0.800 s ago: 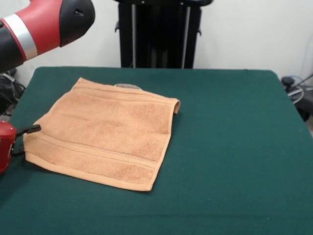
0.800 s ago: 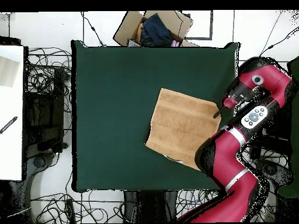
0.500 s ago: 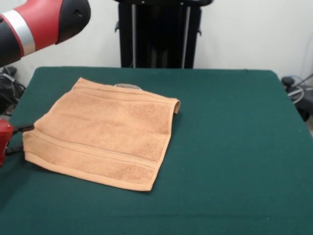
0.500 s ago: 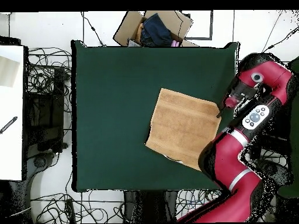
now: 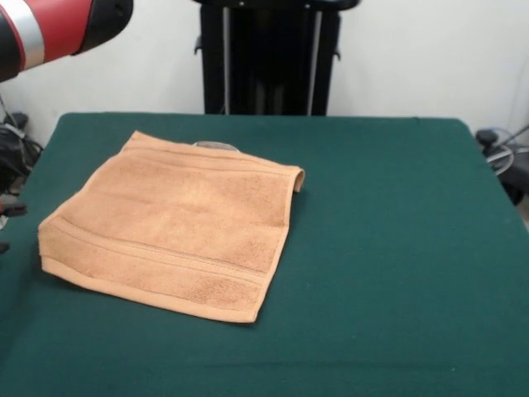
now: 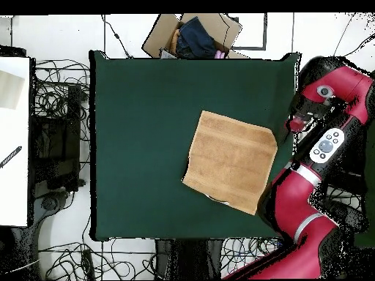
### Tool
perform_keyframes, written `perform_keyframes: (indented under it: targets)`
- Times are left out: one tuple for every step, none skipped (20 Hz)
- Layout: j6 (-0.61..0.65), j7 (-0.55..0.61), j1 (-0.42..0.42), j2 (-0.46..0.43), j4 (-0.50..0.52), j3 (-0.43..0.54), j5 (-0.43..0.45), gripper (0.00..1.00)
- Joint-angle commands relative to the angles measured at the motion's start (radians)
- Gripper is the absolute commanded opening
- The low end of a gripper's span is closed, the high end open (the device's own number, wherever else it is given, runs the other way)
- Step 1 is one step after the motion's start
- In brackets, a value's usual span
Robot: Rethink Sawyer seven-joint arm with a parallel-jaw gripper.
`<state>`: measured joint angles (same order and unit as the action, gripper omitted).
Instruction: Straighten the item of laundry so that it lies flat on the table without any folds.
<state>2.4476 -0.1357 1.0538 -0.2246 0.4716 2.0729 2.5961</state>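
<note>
Green table (image 5: 397, 248) carries the towel (image 5: 178, 227) left of centre, nearly flat, its far right corner curled. Off the table's edge, the gripper (image 6: 287, 130) holds nothing; its opening I cannot tell. That curl could remain.

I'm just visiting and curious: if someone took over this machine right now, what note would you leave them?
Pincer: beside the table's edge, clear of the cloth, holding nothing; open or shut is not visible.
The light orange-tan terry towel lies spread on the dark green felt-topped table, set at an angle, on the half where the arm is.
Done: it is mostly flat, with its band stripes showing.
Left: one far corner curls up, and a small pale tag peeks out at the far hem. Smooth that corner and check for a doubled layer.
</note>
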Motion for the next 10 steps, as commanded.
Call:
perform_keyframes:
  targets:
    - [-0.065,0.312,-0.086,0.082,-0.065,-0.25,-0.056,1.0]
    - [-0.059,0.319,-0.093,0.09,-0.067,-0.254,-0.068,1.0]
    - [-0.054,0.324,-0.101,0.1,-0.073,-0.257,-0.073,1.0]
    - [-0.045,0.327,-0.106,0.111,-0.075,-0.261,-0.08,1.0]
    - [-0.038,0.328,-0.113,0.118,-0.082,-0.262,-0.08,1.0]
    - [-0.033,0.333,-0.119,0.124,-0.088,-0.263,-0.084,1.0]
    - [-0.027,0.338,-0.126,0.129,-0.093,-0.264,-0.089,1.0]
    - [-0.018,0.341,-0.127,0.136,-0.092,-0.27,-0.101,1.0]
    - [-0.014,0.347,-0.128,0.14,-0.091,-0.277,-0.115,1.0]
    - [-0.012,0.356,-0.128,0.144,-0.086,-0.286,-0.132,1.0]
